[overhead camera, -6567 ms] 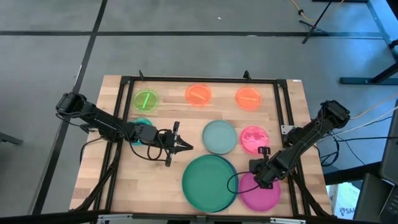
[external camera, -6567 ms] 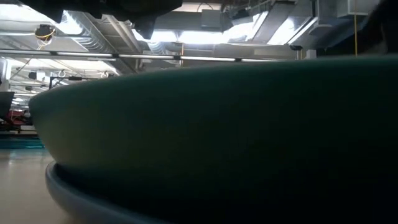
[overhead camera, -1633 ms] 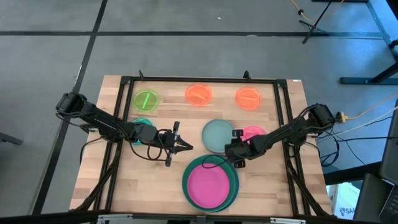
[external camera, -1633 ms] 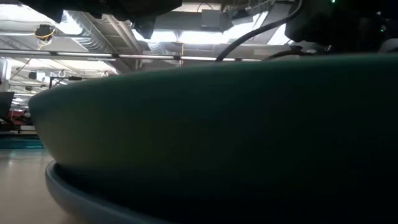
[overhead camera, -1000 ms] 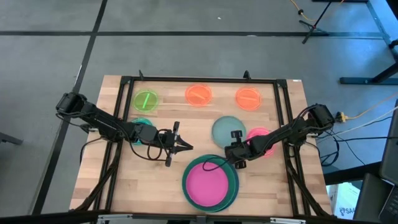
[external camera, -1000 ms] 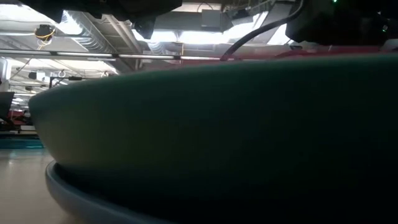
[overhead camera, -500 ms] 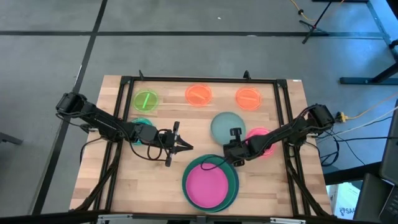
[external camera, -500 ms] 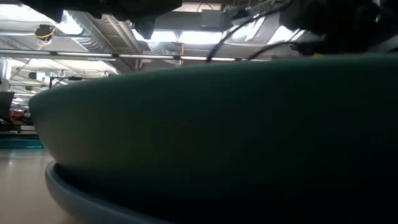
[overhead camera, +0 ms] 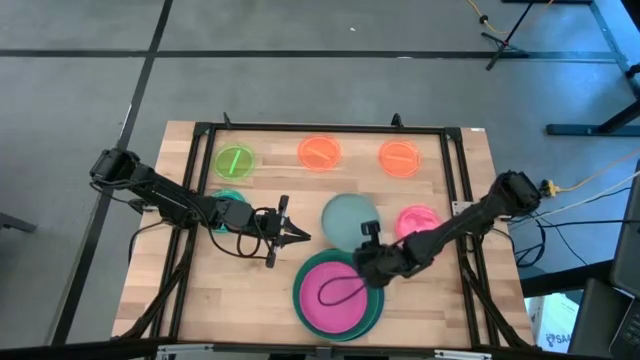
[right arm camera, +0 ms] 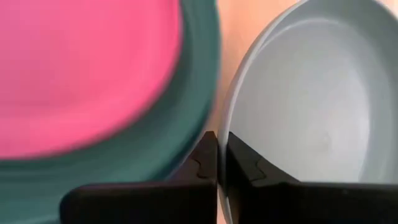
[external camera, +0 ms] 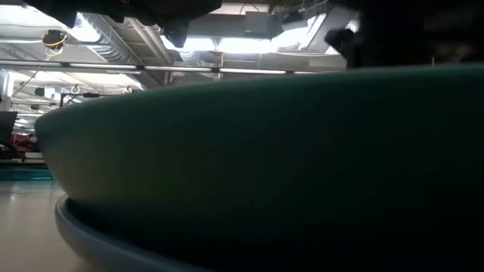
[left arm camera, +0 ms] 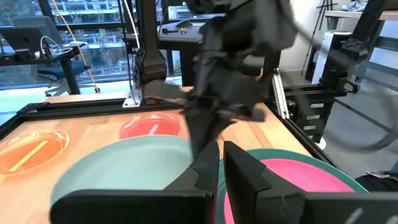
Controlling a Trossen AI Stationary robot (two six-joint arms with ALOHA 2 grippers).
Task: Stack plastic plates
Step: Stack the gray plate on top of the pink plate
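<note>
The pale teal plate [overhead camera: 349, 219] is held in the air above the middle of the tabletop [overhead camera: 240, 290], just behind the stack where the magenta plate [overhead camera: 335, 296] is lying inside the large green plate [overhead camera: 374, 300]. Your right gripper [overhead camera: 366, 262] is working at the teal plate's near edge, right where that edge is above the green plate's rim. In the right wrist view you are seeing the teal rim [right arm camera: 229, 130] running down between the gripper's fingers [right arm camera: 208, 163], which are pinching it with almost no gap between them. The plate is round, so it is showing no long axis; it is tilting up at the gripped edge.

Farther out, the pink plate [overhead camera: 418, 220] is resting beside the right arm, and the neon green plate [overhead camera: 234, 160] and two orange plates [overhead camera: 319, 152] [overhead camera: 399, 158] are lining the far edge. Your left gripper [overhead camera: 297, 236] is waiting left of the teal plate, fingers pressed nearly together on nothing.
</note>
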